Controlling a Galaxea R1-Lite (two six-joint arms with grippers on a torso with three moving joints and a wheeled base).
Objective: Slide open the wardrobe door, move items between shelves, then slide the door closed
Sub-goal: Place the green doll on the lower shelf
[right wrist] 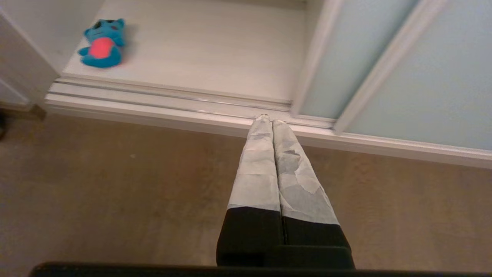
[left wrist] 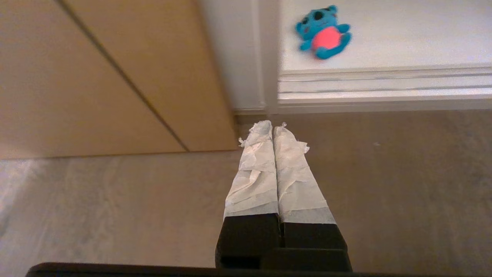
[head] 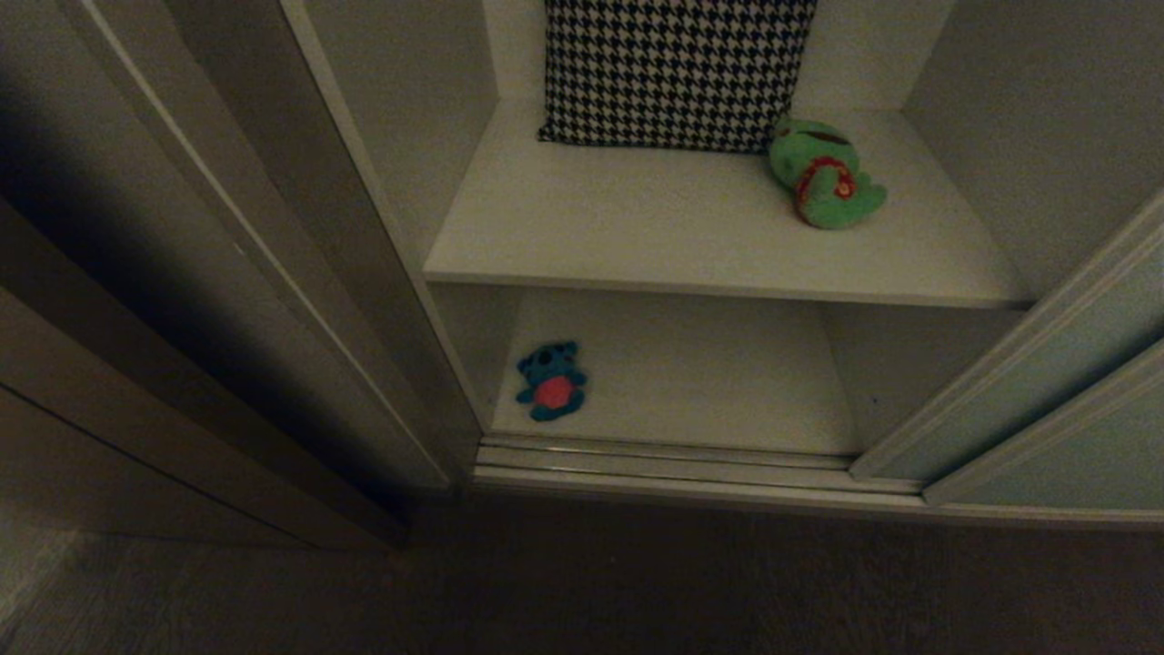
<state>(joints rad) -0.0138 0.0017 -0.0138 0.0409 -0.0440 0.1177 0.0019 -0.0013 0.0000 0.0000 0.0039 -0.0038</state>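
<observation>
White shelves (head: 637, 227) stand exposed before us, the sliding wardrobe door (head: 1046, 364) pushed aside at four o'clock. Our green frog (head: 823, 173) sits at one o'clock on the upper board beside a houndstooth cushion (head: 673, 68); our teal bear (head: 551, 381) lies at seven o'clock below. We hold the left gripper (left wrist: 272, 129) and right gripper (right wrist: 268, 120) pressed together, empty, over the floor (head: 637, 591).

Head looks down into the wardrobe; both wrists, low, share its blue bear (head: 551, 380).

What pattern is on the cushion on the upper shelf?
Black-and-white houndstooth; the cushion shows best in the head view.
</observation>
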